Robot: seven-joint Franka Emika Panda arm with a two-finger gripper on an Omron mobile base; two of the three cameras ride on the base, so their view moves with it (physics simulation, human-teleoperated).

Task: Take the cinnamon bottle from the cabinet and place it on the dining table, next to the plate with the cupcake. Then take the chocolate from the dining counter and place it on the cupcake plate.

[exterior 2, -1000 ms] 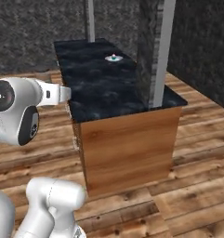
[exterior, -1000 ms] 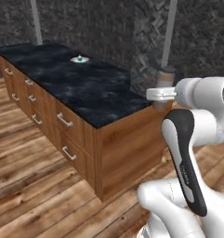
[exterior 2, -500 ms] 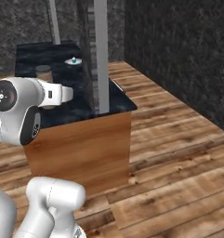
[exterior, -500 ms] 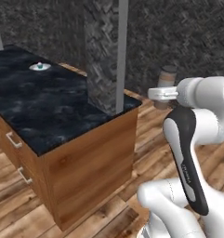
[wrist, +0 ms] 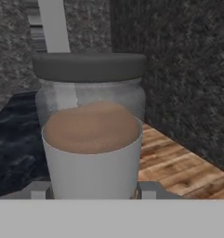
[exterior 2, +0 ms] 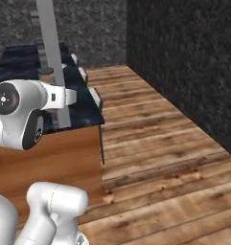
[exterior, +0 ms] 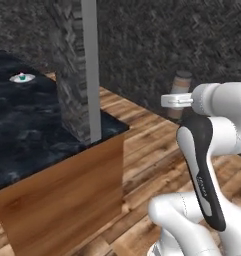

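My gripper (wrist: 92, 190) is shut on the cinnamon bottle (wrist: 91, 125), a jar with a dark grey cap, brown powder and a pale lower body, close up in the hand view. In the left base view the cinnamon bottle (exterior: 181, 86) stands upright in the gripper (exterior: 176, 100), out over the wooden floor to the right of the dining table (exterior: 37, 135). Far back on that black top lies the plate (exterior: 14, 79) with the cupcake (exterior: 22, 76). The cabinet and the chocolate are out of view.
A grey stone pillar (exterior: 67, 75) with a metal pole (exterior: 90, 70) rises from the table's near corner. The table's wooden end panel (exterior: 67, 195) faces me. Dark stone walls (exterior 2: 184, 57) bound open wooden floor (exterior 2: 155, 158) to the right.
Both base views have swung, so the camera has moved: the table has slid to the left of the picture and its corner is nearer. The bottle stays in the gripper.
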